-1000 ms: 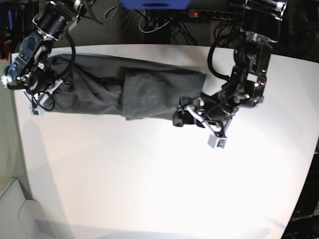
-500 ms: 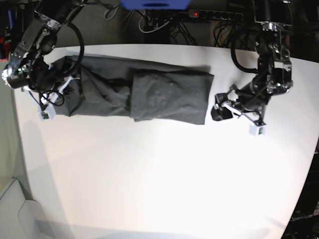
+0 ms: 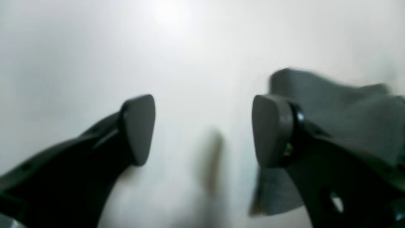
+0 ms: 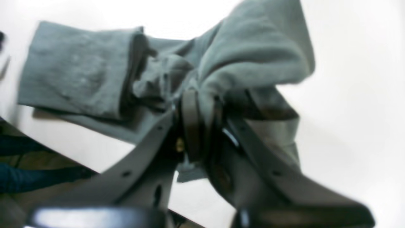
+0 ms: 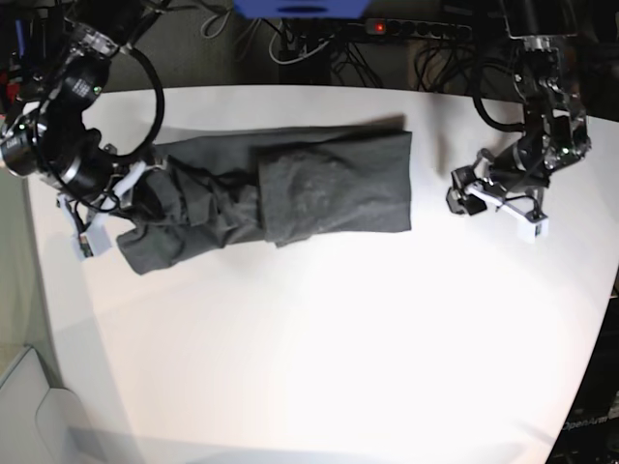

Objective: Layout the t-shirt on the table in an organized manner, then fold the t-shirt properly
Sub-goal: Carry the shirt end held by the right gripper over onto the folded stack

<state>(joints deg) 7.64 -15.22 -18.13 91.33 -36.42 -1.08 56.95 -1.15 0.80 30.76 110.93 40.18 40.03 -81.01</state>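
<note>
The dark grey t-shirt (image 5: 319, 184) lies as a long folded band across the far part of the white table (image 5: 309, 338). Its left end is bunched and pulled toward the front. My right gripper (image 5: 131, 188) is shut on that bunched end; the right wrist view shows the jaws (image 4: 199, 123) pinching a fold of the t-shirt (image 4: 79, 69). My left gripper (image 5: 466, 201) is open and empty, just right of the shirt's right edge. In the left wrist view the gripper (image 3: 202, 126) hangs over bare table (image 3: 190, 47), with the shirt's edge (image 3: 332, 101) behind the right finger.
Dark floor with cables and a power strip (image 5: 416, 29) lies beyond the table's far edge. A blue object (image 5: 300, 8) sits at the top middle. The table's left edge (image 5: 44, 251) runs close by the right gripper.
My right gripper has drawn the shirt's left end toward the front, bunching it. My left gripper has moved farther right, away from the shirt's right edge, still open.
</note>
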